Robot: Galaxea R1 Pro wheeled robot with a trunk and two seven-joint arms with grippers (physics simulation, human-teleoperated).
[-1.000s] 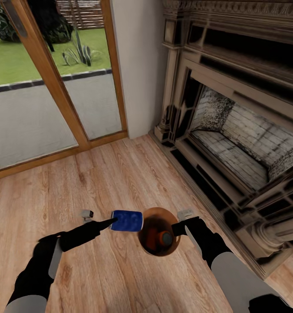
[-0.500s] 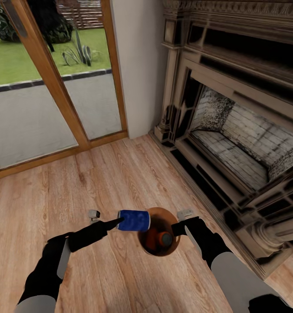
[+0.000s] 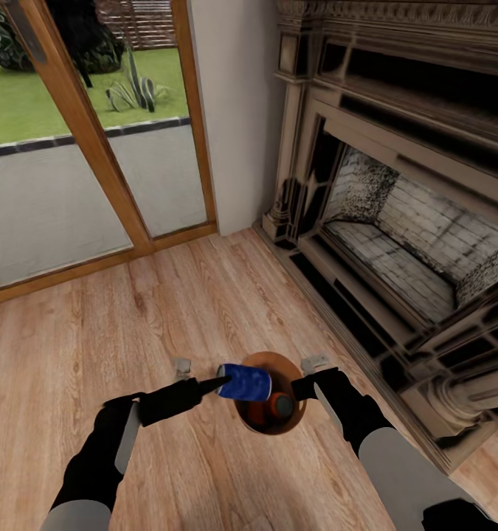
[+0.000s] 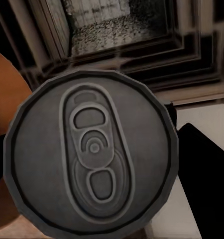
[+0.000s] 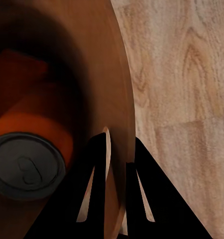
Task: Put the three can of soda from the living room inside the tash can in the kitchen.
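The blue can of soda (image 3: 245, 382) lies sideways in the air over the left rim of the tash can (image 3: 279, 359), a round copper-brown bin standing on the wood floor. My left gripper (image 3: 219, 383) is shut on the can; its grey top (image 4: 92, 149) faces the left wrist camera. Inside the bin stands an orange can (image 3: 277, 404) with a grey top (image 5: 27, 165), and more orange (image 5: 22, 74) shows deeper in the dark inside. My right gripper (image 3: 300, 386) is shut on the bin's right rim, one finger on each side of the wall (image 5: 114, 74).
A large stone fireplace (image 3: 411, 236) runs along the right, its hearth edge close to the bin. Wood-framed glass doors (image 3: 94, 162) to a garden stand at the back left. Light plank floor (image 3: 167, 310) lies open ahead and to the left.
My left arm has carried the blue can to the right, from beside the bin to over its mouth. The right arm and the bin have stayed put.
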